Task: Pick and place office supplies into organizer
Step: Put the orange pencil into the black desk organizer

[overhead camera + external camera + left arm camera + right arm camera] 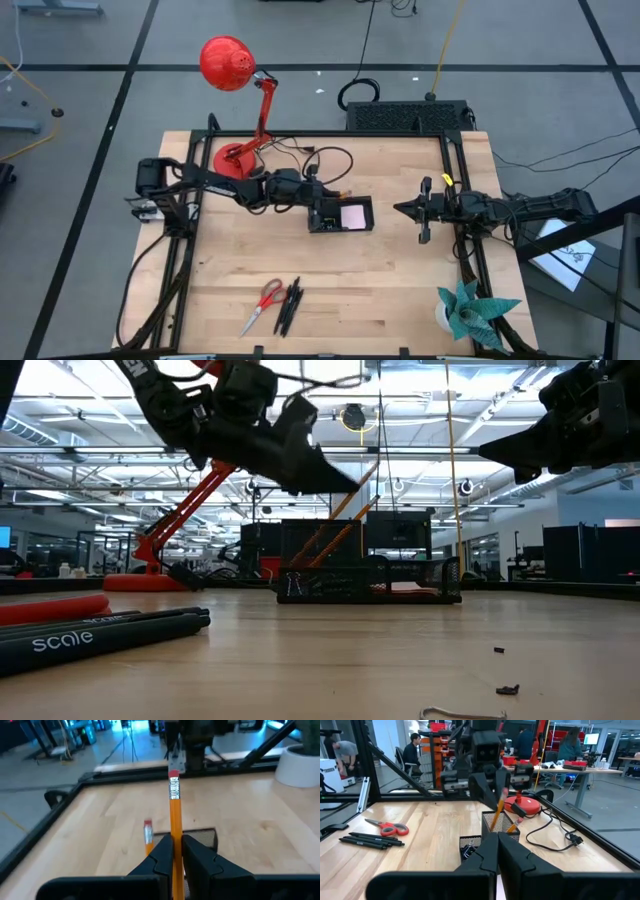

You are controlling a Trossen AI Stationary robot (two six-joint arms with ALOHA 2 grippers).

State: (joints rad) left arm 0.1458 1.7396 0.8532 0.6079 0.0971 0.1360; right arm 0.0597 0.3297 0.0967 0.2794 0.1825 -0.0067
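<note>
The small black mesh desk organizer (340, 215) sits near the middle of the pale wooden bench (330, 280). A pale pink sticky-note pad (353, 214) lies flat in its larger compartment. At the end nearer the left arm stands a taller mesh cup; one orange pencil with a red eraser (512, 826) leans inside it, and small black binder clips (468, 851) lie in a low section beside it.

The left pincer (322, 196) hangs just over that cup, its two dark fingers (161, 855) pressed onto a second orange pencil (174, 815), which is held slanted with the red eraser end away from the wrist. From the right wrist view the pencil's lower end reaches down into the cup. A silver band with dark print shows below the eraser, but the print cannot be read.

The right pincer (408, 209) waits above the bench beside the organizer's other end, fingers pressed together and holding nothing.

At the bench's front edge lie red-handled scissors (262, 304) and, just beside them, black pens (290, 305). In the low view one pen carries the white word "scale" (62, 642). Tiny dark bits (508, 688) lie on the wood nearby.
</note>
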